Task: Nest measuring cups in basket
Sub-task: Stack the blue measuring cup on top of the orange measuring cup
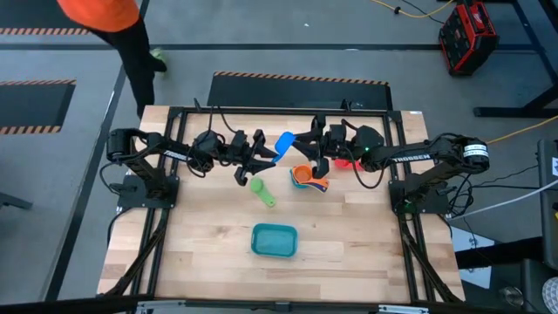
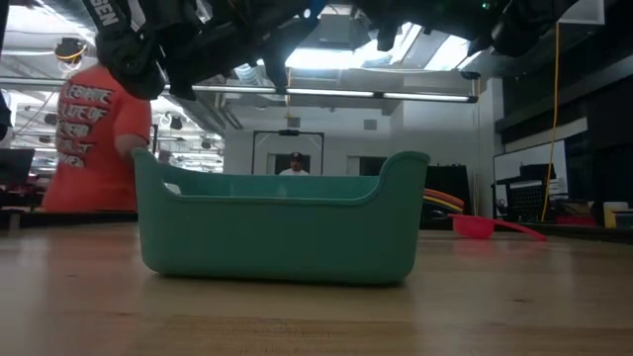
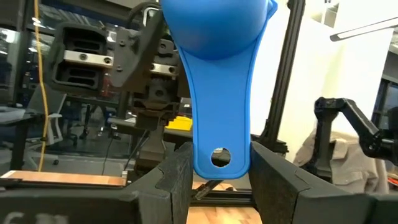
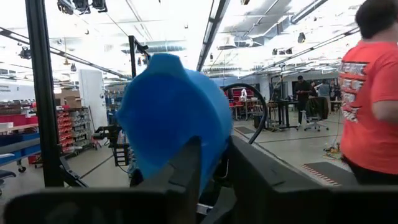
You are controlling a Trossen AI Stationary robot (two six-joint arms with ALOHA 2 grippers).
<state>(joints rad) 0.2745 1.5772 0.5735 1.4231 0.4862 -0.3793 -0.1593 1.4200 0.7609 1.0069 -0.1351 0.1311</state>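
Both grippers meet above the table's far centre on one blue cup [image 1: 285,142] — left gripper [image 1: 267,153] closed on its handle, right gripper [image 1: 307,139] closing on its bowl, apparently a handover — while the basket [image 1: 275,241] waits near, well apart.

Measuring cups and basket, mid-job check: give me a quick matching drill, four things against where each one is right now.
Things:
1. blue cup
2. green cup
3. red cup
4. basket

Places:
A. lying alone on the table, between the arms and the basket
B. held in the air between the left hand and right hand
C. on the table under the right arm
D. near the table's front edge, nothing visible inside it

Pairs: 1-B, 2-A, 3-C, 4-D
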